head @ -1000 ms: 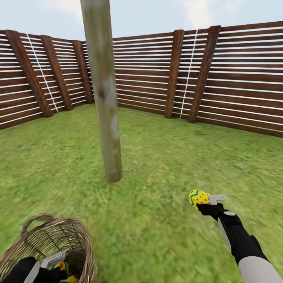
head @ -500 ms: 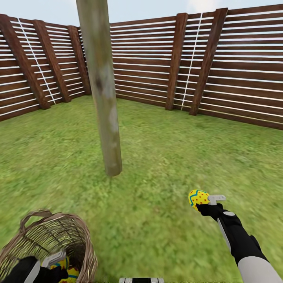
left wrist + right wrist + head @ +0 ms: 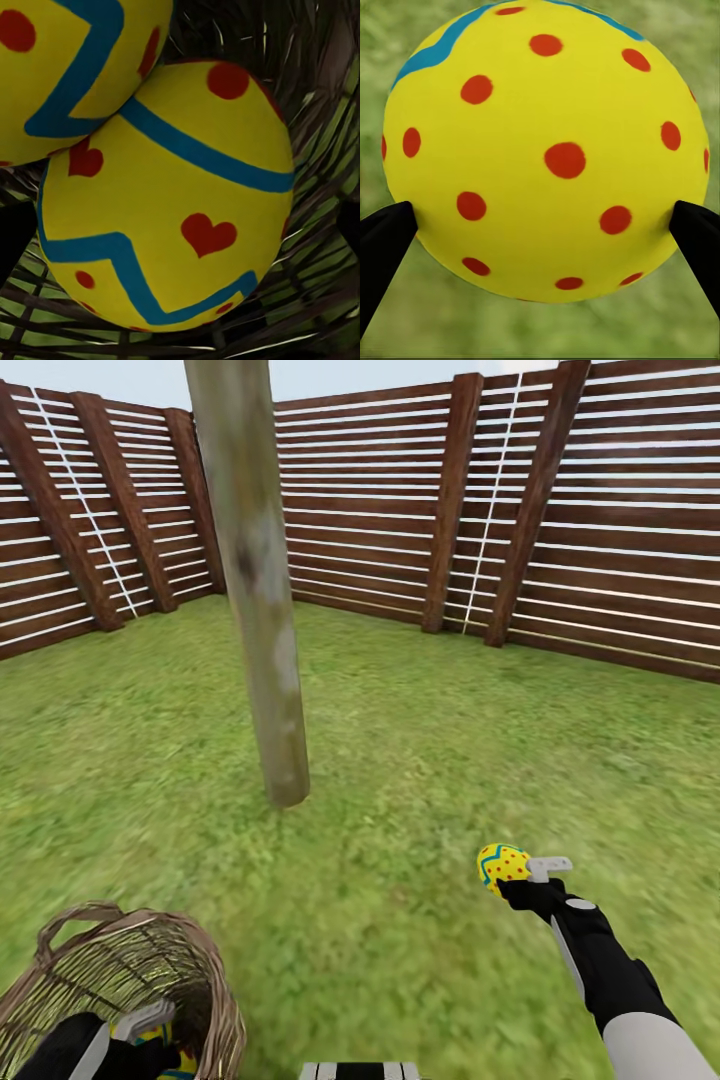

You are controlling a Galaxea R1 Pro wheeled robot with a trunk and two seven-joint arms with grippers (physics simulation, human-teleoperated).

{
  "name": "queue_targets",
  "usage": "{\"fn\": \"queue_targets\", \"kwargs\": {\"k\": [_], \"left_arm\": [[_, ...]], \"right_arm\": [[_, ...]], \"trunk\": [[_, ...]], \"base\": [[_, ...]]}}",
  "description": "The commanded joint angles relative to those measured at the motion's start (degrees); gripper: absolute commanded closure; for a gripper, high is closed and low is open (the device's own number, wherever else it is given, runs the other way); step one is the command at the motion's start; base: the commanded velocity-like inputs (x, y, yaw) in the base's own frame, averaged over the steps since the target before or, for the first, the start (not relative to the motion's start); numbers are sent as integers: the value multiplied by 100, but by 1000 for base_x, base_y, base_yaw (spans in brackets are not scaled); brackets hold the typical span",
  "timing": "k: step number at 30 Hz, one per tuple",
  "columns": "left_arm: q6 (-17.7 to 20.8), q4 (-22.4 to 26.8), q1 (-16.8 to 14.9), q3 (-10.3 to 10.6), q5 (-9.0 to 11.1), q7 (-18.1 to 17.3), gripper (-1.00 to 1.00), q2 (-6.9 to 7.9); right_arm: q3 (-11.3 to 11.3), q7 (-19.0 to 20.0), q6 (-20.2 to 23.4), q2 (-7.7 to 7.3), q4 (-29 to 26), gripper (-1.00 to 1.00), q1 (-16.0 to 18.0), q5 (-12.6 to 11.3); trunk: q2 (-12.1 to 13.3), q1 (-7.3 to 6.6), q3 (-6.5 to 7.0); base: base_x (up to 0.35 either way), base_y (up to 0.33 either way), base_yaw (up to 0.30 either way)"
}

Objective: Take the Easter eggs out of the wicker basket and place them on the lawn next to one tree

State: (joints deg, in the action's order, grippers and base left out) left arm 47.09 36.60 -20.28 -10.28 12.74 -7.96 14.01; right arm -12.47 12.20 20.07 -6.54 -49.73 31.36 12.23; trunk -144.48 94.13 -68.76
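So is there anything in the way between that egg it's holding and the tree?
Nothing visible. The right gripper holds a dotted egg above the lawn, and only open grass lies between it and the base of the tree trunk.

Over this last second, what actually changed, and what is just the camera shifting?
Mostly the camera: the whole head view tilted down, so fence, tree and wicker basket shifted together. Nothing was picked up or released. The right gripper stays shut on the dotted egg above the lawn; the left gripper remains inside the basket by two eggs.
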Motion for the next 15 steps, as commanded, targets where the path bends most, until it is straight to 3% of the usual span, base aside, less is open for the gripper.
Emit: {"fn": "queue_targets", "kwargs": {"k": [1,15], "left_arm": [[28,5,-2,-18,-17,-28,-100,1],[25,5,-2,-18,-17,-24,-100,-7]], "right_arm": [[-19,52,24,11,-10,100,3,60],[-19,51,24,12,-10,100,2,60]], "trunk": [[-4,1,-28],[-22,37,-338]], "base": [[0,0,0],[0,0,0]]}}
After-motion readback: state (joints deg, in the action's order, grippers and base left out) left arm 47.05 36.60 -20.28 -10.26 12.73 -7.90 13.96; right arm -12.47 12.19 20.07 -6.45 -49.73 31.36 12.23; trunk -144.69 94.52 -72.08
